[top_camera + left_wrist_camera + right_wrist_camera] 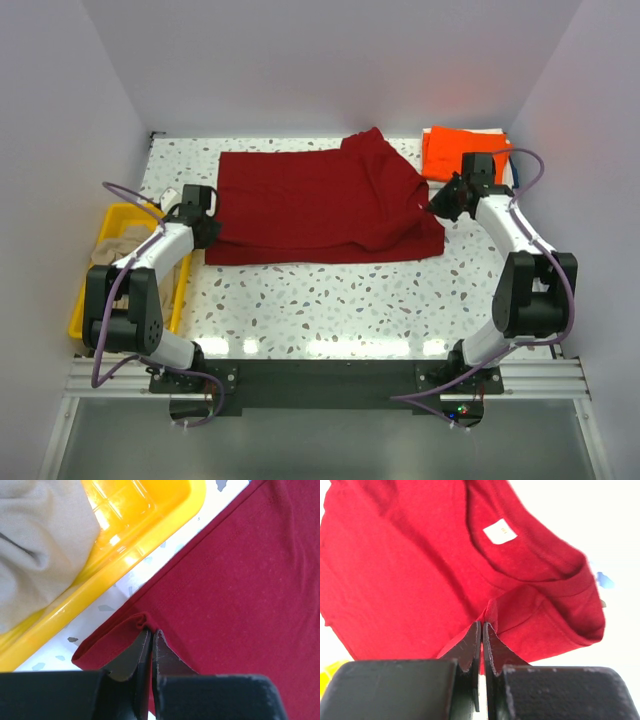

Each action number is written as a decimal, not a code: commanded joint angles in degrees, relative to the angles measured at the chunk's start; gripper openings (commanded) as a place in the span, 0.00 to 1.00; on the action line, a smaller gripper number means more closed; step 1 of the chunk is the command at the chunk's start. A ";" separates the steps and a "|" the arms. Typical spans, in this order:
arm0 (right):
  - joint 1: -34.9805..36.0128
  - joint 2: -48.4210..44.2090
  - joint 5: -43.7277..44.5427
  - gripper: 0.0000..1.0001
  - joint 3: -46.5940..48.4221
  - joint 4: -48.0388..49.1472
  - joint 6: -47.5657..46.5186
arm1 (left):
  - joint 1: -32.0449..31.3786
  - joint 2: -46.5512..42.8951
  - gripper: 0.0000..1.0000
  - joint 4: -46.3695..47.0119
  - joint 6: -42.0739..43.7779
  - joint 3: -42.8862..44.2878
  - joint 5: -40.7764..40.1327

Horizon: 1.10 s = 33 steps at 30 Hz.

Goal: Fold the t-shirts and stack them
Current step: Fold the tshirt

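Observation:
The dark red t-shirt (320, 205) lies spread on the table, its right end bunched and folded over. My left gripper (207, 232) is shut on its left hem edge (142, 622), pinching a small fold. My right gripper (436, 207) is shut on the shirt's right edge near the collar (489, 612); the white neck label (500, 531) shows above it. The bright orange t-shirt (452, 147) lies folded at the back right. The beige t-shirt (115, 243) lies in the yellow tray, also seen in the left wrist view (40, 540).
The yellow plastic tray (88, 305) stands at the table's left edge, close beside my left arm; its rim (125, 560) is just left of the shirt hem. White walls enclose the back and sides. Speckled tabletop (340, 300) lies in front of the shirt.

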 commanded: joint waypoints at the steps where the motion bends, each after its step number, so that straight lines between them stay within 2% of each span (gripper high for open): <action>1: -1.84 -0.43 -1.53 0.00 -0.38 3.08 -0.62 | 0.47 -1.93 0.02 1.55 -0.43 2.12 -2.18; 15: -2.54 3.09 -3.29 0.00 0.85 4.57 0.43 | 1.00 2.90 0.02 2.08 0.71 6.60 -1.65; 33: -2.54 7.74 -4.43 0.00 7.71 3.96 0.52 | 1.44 7.21 0.01 2.52 0.45 8.45 -0.86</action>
